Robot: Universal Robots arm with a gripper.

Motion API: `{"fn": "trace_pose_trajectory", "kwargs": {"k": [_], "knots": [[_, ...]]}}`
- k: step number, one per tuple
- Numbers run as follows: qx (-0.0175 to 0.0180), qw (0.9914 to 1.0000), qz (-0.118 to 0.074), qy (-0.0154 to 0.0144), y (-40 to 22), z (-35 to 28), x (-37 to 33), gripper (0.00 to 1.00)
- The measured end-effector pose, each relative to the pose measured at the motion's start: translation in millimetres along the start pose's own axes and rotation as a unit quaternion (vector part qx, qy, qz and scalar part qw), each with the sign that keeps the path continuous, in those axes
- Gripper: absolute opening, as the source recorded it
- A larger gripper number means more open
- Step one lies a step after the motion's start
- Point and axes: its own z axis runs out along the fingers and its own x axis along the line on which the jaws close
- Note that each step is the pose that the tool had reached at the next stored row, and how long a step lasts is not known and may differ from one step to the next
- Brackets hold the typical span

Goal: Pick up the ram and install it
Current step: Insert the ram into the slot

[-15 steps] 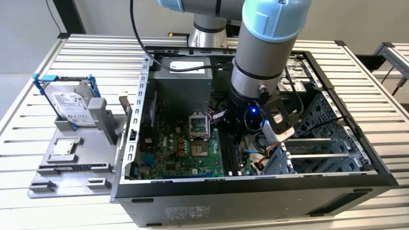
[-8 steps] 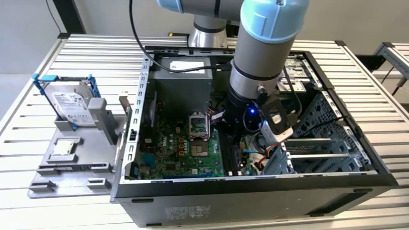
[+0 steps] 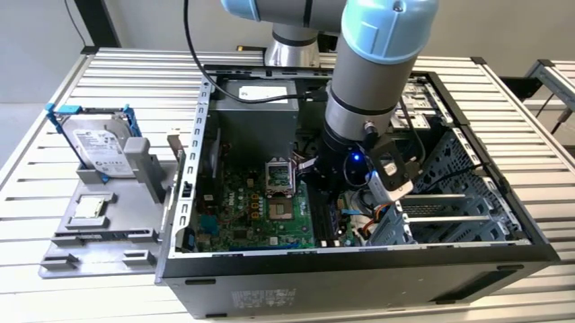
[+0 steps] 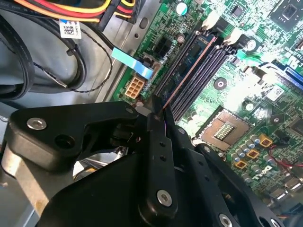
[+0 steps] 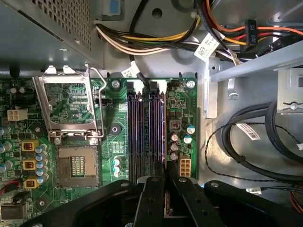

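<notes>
**RAM stick at the memory slots, fingers closed on it**

Exterior view, left to right: one grey fixture tray (image 3: 108, 222) on the slatted table (image 3: 134, 74), carrying one hard drive (image 3: 97, 145) upright in a blue frame and one small square silver chip (image 3: 90, 208). Next, one open computer case (image 3: 359, 282), green motherboard (image 3: 260, 215) on its floor. One arm (image 3: 373, 87) reaches down inside.

Both wrist views: gripper (image 4: 158, 111) clamped on the ram (image 4: 189, 71), a thin stick seen edge-on, lying along the black memory slots (image 5: 144, 132); four slots counted. One open CPU socket (image 5: 75, 163) sits beside them. Seating depth can't be judged.
</notes>
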Motion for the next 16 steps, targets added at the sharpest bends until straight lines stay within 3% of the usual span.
{"fn": "trace_pose_trajectory", "kwargs": {"k": [7,15,16], "knots": [[0.0004,1.0,0.0,0.0002,-0.2,8.3,-0.2,0.0],[-0.0007,1.0,0.0,0.0,0.0,9.0,-0.3,0.0],[-0.003,1.0,0.0,-0.0006,0.7,10.7,-0.4,1.0]]}}
